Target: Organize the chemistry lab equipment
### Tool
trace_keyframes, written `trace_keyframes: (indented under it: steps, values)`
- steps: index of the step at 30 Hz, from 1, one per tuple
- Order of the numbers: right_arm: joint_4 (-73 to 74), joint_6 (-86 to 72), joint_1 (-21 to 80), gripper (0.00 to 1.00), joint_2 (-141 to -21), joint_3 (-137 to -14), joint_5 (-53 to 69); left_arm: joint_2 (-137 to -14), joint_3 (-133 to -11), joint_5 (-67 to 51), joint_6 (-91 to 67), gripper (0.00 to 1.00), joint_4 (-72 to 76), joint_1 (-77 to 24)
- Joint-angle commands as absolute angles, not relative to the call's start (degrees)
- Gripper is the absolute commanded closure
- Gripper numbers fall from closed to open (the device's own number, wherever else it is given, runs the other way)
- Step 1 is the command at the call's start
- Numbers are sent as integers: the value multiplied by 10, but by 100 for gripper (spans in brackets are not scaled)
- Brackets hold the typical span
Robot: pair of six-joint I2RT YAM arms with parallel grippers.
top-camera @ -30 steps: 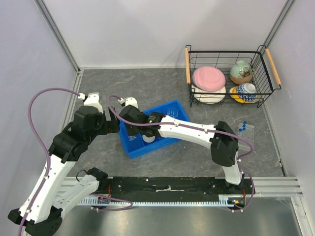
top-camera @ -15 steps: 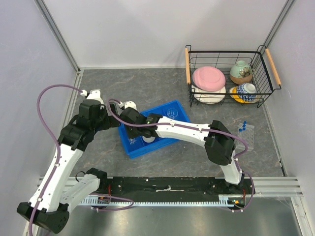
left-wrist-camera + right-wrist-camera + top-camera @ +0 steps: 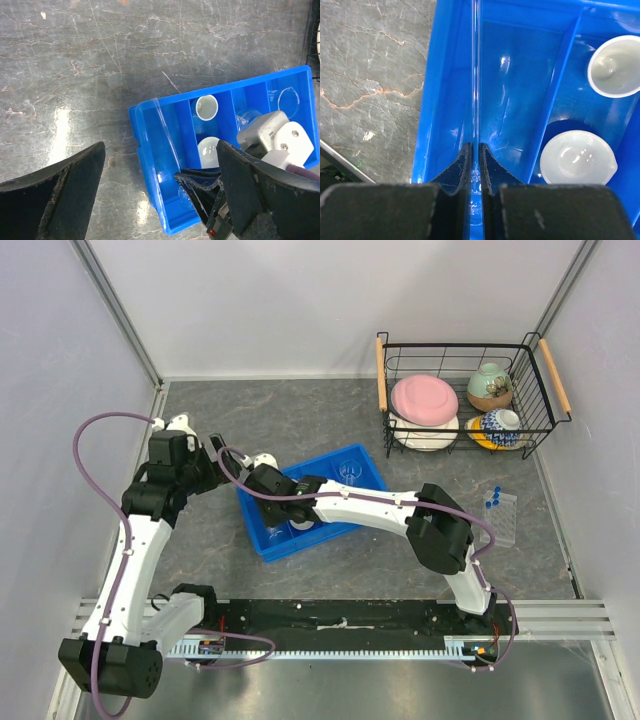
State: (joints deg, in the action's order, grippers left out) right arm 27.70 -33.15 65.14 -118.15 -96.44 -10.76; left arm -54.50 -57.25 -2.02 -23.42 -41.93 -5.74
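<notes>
Fingers of the right tool (image 3: 475,150) are pinched on a thin clear rod (image 3: 476,75) running along the outer wall of the blue bin (image 3: 145,150) (two white dishes (image 3: 577,157) sit in the next compartment). The left tool (image 3: 161,147) hangs spread wide above the tabletop (image 3: 75,75) beside the bin. The tube rack (image 3: 503,515) stands well apart, far right.

Left arm (image 3: 128,558): had white links and black joints.
Right arm (image 3: 375,508): had the same white and black.
Cables (image 3: 95,430): were purple.
Left gripper (image 3: 161,150): had matte black fingers (image 3: 55,190).
</notes>
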Motion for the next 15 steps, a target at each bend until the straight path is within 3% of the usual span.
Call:
trace_keyframes:
  steps: [1,15]
  values:
    - [276,-298,651,100,-1191,-965,-94,-543,-562,-61,-263,1,-370,-40]
    - [301,-227,650,100,-1200,-955,-65,-550,-548,-77,-288,1,-351,-15]
